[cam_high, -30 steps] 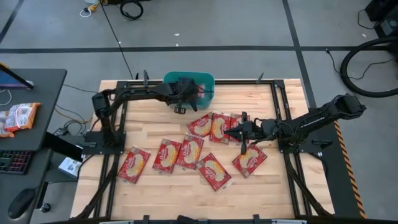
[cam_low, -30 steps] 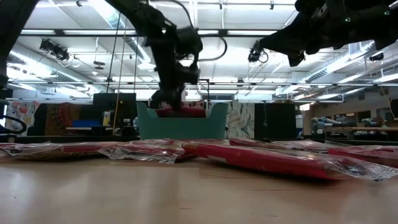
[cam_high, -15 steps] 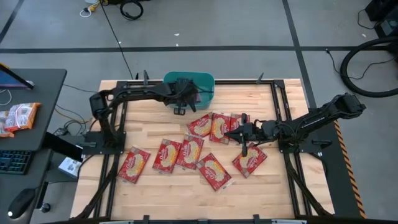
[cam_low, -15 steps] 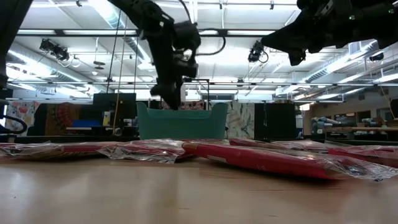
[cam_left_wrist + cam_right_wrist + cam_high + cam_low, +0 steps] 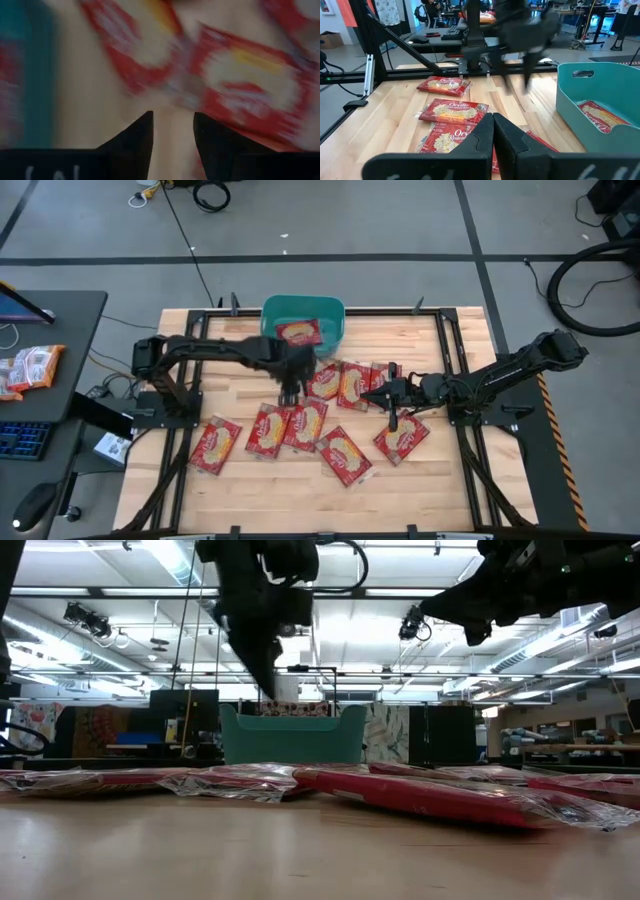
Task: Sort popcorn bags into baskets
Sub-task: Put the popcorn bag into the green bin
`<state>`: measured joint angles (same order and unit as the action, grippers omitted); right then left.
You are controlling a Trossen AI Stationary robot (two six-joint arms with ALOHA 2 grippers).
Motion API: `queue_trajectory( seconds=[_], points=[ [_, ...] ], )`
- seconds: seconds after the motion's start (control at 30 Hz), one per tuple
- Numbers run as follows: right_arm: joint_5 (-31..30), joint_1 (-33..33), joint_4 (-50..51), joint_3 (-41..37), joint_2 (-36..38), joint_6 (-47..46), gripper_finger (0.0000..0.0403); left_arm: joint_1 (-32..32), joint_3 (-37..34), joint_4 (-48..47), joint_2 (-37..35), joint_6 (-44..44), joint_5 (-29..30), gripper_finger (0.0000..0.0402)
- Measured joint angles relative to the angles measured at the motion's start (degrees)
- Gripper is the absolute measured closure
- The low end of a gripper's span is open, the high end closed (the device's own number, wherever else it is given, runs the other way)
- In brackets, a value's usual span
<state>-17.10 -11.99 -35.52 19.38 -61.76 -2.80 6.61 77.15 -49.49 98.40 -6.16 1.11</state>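
The left gripper (image 5: 291, 370) hangs above the wooden table (image 5: 450, 480), just off the near rim of the teal plastic tub (image 5: 333, 310); its two dark tapered fingers (image 5: 135, 142) stand apart with bare wood between them and nothing held. One flat red popcorn bag (image 5: 299, 332) with a cream-yellow oval lies inside the round-cornered tub. The other glossy, crinkled popcorn bags (image 5: 300, 423) lie scattered and partly overlapping on the pale planks, on the side of the tub nearer the arms' bases. The right gripper (image 5: 391, 392) hovers over the bags beyond the tub's right corner, its fingers (image 5: 479, 139) pressed together, empty.
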Motion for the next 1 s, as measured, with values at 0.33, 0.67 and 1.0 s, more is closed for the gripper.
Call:
queue_trajectory(
  seconds=[0.33, 0.67, 1.0],
  points=[
    [-2.9, 1.59, -0.49, 0.02, 0.0, 3.7, 0.0389, -10.72, -4.75, -7.45, -0.13, 12.35, -6.87, 0.0258],
    [-2.68, 3.25, -2.58, 0.02, 0.0, 6.01, 0.0389, -16.71, -16.93, 3.42, -0.1, 16.91, -13.11, 0.0258],
    [-2.34, 3.59, -3.32, 0.02, 0.0, 6.01, 0.0389, -15.87, -23.28, -0.87, -0.34, 9.39, 7.86, 0.0258]
  ],
)
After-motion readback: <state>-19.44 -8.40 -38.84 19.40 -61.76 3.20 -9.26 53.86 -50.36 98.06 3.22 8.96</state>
